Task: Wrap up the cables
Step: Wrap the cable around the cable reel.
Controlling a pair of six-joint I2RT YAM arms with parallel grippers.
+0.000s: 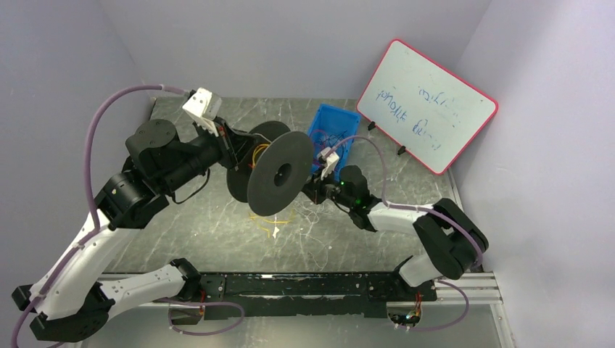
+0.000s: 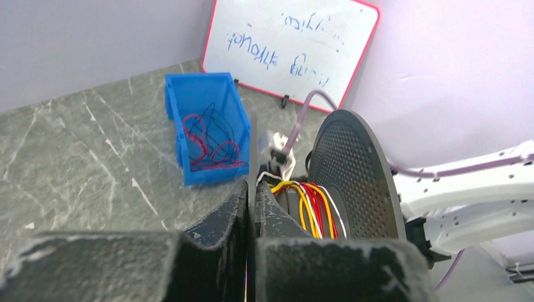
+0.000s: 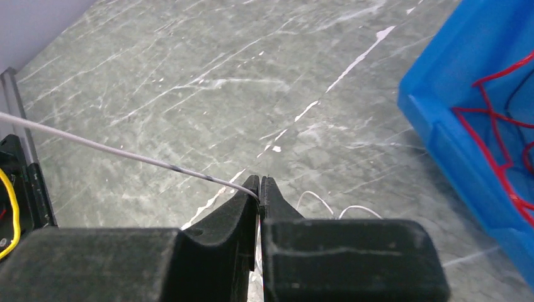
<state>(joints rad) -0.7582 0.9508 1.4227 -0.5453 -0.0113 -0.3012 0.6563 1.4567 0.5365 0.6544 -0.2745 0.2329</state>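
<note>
1. Yellow, red and white cables (image 2: 308, 207) lie wound side by side round the hub of a black spool (image 2: 352, 170), which stands over the middle of the table (image 3: 189, 75).
2. One white cable (image 3: 126, 154) runs in a straight line from the left, the spool's side, into the tips of the right gripper (image 3: 259, 185). The fingers of this gripper are clamped together on it. More white strand curls on the table just beyond the tips.
3. The left gripper (image 2: 250, 192) sits at the spool's left disc, out from the hub, with its fingers pressed together on the disc's thin edge.
4. A loose yellow loop (image 1: 274, 217) and some thin white strands lie on the table at the near side of the spool.
5. A blue bin (image 2: 173, 126) rests on the table to the far right of the spool. It holds a tangle of red cables (image 2: 204, 145) and a few dark ones.
6. A whiteboard (image 1: 424, 105) with a red frame leans at the far right, just right of the bin, with blue writing on it.
</note>
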